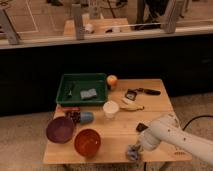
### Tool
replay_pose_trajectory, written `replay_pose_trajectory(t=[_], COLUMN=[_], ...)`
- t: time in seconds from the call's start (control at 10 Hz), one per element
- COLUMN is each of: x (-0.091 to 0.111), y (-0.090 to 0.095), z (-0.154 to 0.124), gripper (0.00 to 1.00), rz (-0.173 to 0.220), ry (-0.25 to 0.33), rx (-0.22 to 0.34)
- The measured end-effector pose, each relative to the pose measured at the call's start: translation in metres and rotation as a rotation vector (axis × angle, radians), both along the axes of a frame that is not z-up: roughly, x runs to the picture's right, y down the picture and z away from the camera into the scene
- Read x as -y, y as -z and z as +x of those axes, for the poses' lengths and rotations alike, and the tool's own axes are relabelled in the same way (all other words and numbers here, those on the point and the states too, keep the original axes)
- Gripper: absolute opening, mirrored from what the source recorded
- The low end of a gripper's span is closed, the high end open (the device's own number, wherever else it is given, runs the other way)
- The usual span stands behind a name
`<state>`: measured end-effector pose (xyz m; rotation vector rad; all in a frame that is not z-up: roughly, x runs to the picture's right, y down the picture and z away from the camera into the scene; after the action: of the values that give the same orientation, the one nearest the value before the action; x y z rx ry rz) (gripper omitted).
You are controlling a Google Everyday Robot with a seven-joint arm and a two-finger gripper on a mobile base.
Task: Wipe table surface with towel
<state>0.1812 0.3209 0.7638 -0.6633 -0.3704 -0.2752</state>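
The white arm (175, 137) reaches in from the lower right, and its gripper (134, 151) sits low at the front edge of the table surface (155, 102), just right of the orange bowl (87, 142). The fingers are closed on the towel (132, 153), a small grey-blue bunch of cloth pressed against the tabletop near that front edge (the fingertips themselves are mostly hidden by the cloth and the wrist). To the left of the orange bowl lies a purple bowl (60, 129), and behind these 2 bowls is a small blue cup (86, 117) beside a dark item that cannot be made out. A white cup (110, 108) stands upright near the middle of the table, with a banana (131, 105) just to its right. Further back, a green tray (81, 90) holds a flat grey block (89, 93), and an orange fruit (112, 80) rests just beside the tray's right rim. A dark tool with a handle (141, 92) lies toward the back right.
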Motion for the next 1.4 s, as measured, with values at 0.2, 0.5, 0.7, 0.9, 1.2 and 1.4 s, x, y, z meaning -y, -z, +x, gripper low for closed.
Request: replay_pose_trajectory(t=[0.2,0.5,0.7,0.9,1.2,1.4], x=[0.013,0.067,0.087,0.083,0.061,0.045], y=[-0.006,-0.027,-0.034,-0.036,-0.025,-0.009], z=[0.000,-0.023,-0.043,-0.068,-0.103,-0.103], gripper=[0.00,0.00,0.00,0.00,0.00,0.00], rz=[0.015,0.074,0.097,0.097,0.084,0.078], ry=[-0.004,-0.045,-0.059,-0.034,0.015,0.037], rx=[-0.017,-0.039,-0.044,-0.021,0.053,0.083])
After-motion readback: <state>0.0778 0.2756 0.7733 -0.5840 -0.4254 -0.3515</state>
